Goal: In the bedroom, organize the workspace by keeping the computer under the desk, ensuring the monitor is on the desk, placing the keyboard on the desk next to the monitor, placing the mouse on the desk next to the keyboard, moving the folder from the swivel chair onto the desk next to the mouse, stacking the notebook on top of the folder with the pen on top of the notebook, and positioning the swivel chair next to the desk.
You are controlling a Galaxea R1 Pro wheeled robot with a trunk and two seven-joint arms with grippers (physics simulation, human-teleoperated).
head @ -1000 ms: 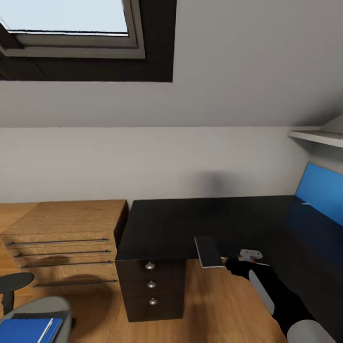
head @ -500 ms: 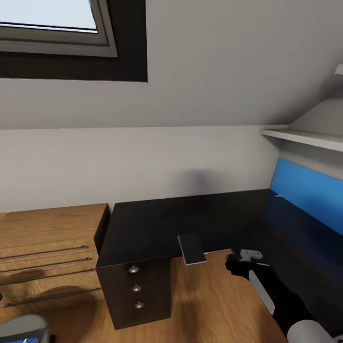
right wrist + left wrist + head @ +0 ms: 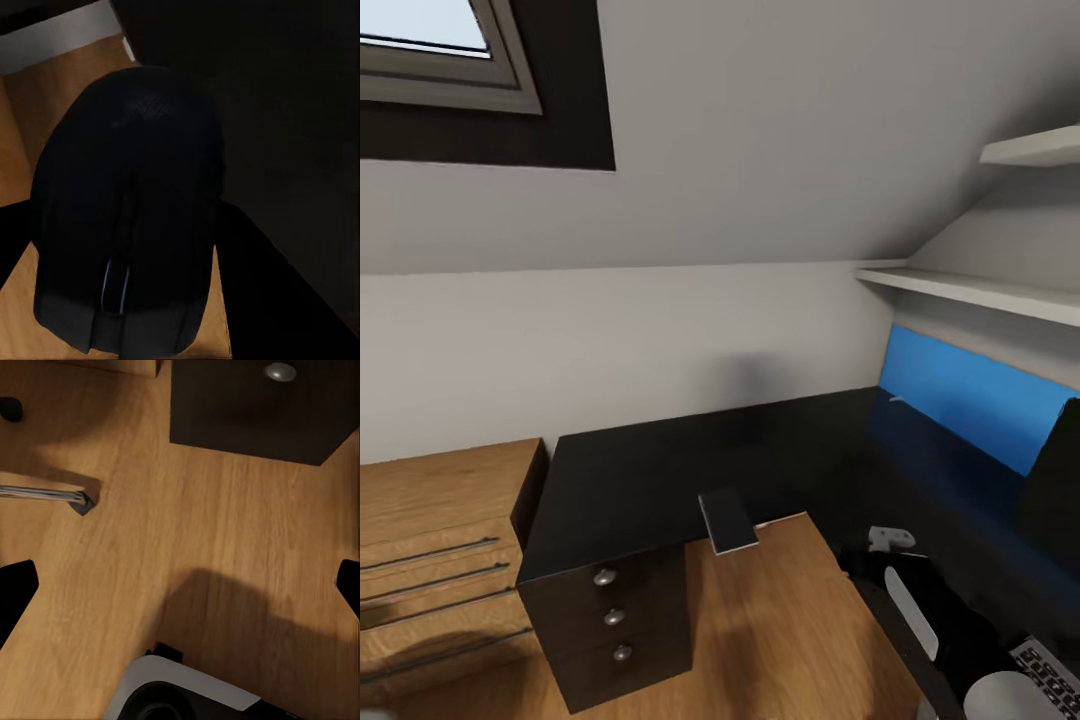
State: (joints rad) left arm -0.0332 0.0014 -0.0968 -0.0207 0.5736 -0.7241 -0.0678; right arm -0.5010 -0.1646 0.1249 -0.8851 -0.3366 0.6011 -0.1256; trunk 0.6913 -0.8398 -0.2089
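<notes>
The mouse (image 3: pixel 127 217), black, takes up most of the right wrist view, clamped in the right end effector (image 3: pixel 865 558), which sits at the lower right of the head view over the desk (image 3: pixel 660 470) edge. The keyboard (image 3: pixel 1048 668) peeks in at the bottom right corner. The left end effector (image 3: pixel 180 585) is spread wide with nothing between its fingers, above the wooden floor (image 3: pixel 202 532) near the desk's drawers (image 3: pixel 610 615).
</notes>
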